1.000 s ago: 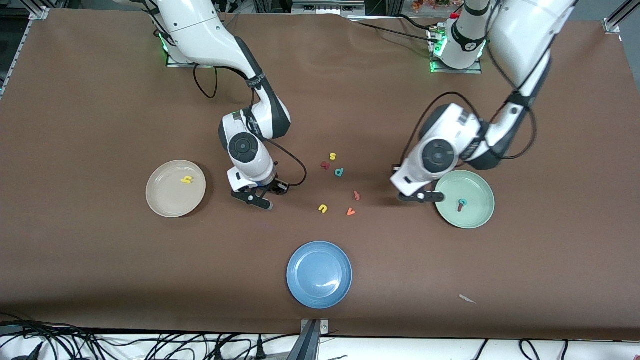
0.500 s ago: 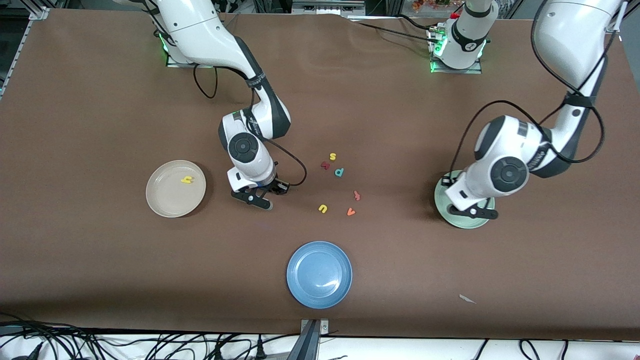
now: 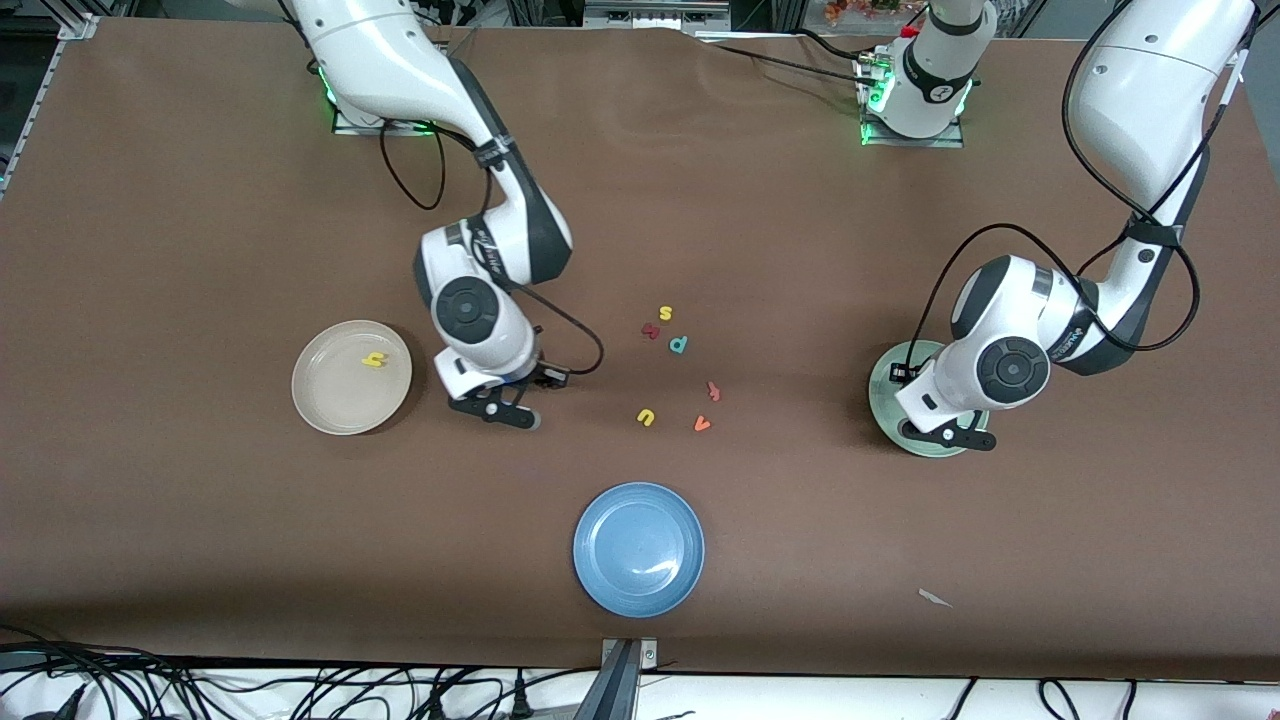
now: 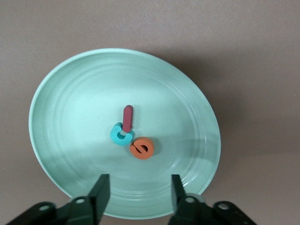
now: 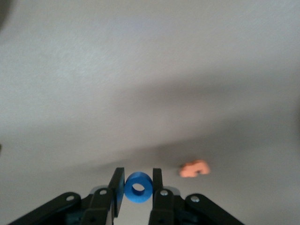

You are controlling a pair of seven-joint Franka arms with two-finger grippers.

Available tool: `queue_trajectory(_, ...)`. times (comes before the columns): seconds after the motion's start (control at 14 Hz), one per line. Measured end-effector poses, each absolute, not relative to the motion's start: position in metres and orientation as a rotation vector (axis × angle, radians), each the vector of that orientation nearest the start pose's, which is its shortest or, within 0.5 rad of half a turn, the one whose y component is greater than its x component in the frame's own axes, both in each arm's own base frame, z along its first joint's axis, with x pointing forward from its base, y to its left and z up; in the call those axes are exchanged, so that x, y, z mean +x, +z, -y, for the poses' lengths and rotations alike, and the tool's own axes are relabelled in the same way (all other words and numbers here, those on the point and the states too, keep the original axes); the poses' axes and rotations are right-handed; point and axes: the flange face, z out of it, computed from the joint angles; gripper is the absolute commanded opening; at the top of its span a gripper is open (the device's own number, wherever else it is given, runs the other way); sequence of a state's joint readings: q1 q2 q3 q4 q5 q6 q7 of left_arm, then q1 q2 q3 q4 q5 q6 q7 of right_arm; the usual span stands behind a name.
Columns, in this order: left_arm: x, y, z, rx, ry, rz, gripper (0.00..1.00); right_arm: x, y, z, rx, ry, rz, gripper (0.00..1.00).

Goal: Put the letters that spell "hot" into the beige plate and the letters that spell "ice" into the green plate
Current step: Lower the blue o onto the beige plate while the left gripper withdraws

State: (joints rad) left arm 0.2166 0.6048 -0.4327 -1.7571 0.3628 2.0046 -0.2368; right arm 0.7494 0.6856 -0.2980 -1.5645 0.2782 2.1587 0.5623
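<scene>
Brown tabletop [image 3: 200, 180]: the left gripper [image 4: 137, 194] has swung over the green plate [image 4: 61, 122] and parted, leaving orange "e" [image 4: 141, 148] beside "c" [image 4: 121, 136] and "i" [image 4: 127, 118] — "ice" complete. The right gripper [image 5: 137, 188], beside the beige plate [image 3: 330, 400] holding "h" [image 3: 373, 360], pinches blue "o" [image 5: 138, 187]; "t" [image 5: 194, 168] remains.

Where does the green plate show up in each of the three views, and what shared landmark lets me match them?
Front view: the green plate lies toward the left arm's end of the table, mostly hidden under the left gripper.
Left wrist view: the plate's rim rings most of the picture, with the red "i", teal "c" and orange "e" in it.
Right wrist view: not in it.
Shared landmark: the left gripper's fingers over the plate.
</scene>
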Motion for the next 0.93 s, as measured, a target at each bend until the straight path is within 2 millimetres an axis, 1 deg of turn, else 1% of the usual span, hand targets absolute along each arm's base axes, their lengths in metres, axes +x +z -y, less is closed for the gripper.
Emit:
queue_trajectory(0.07,0.624,0.231,0.096,-2.993,0.389,-0.223,0.99,0.612,0.26,-0.323,-3.125,0.102,-0.282,0.22)
queue_trajectory(0.21,0.631,0.241,0.097,-2.999,0.359,-0.219,1.0,0.616,0.271,-0.287,-3.143,0.102,-0.174,0.22)
queue_trajectory(0.29,0.636,0.252,0.099,-3.0,0.347,-0.217,1.0,0.616,0.273,-0.267,-3.15,0.107,-0.124,0.22)
queue_trajectory(0.36,0.64,0.268,0.105,-3.0,0.35,-0.217,1.0,0.615,0.273,-0.246,-3.156,0.104,-0.069,0.22)
queue_trajectory(0.43,0.645,0.29,0.113,-3.001,0.362,-0.219,1.0,0.613,0.27,-0.223,-3.162,0.094,-0.014,0.22)
queue_trajectory(0.5,0.648,0.314,0.12,-2.993,0.375,-0.22,1.0,0.609,0.263,-0.198,-3.169,0.079,0.045,0.22)
queue_trajectory(0.64,0.655,0.37,0.121,-2.976,0.382,-0.195,1.0,0.597,0.245,-0.154,-3.187,0.044,0.141,0.22)
queue_trajectory(0.71,0.657,0.398,0.119,-2.974,0.367,-0.178,1.0,0.593,0.24,-0.136,-3.194,0.043,0.177,0.22)
queue_trajectory(0.86,0.657,0.444,0.115,-2.976,0.313,-0.151,1.0,0.591,0.239,-0.112,-3.203,0.041,0.244,0.24)
queue_trajectory(0.93,0.657,0.465,0.115,-2.983,0.267,-0.139,1.0,0.592,0.24,-0.104,-3.205,0.035,0.277,0.38)
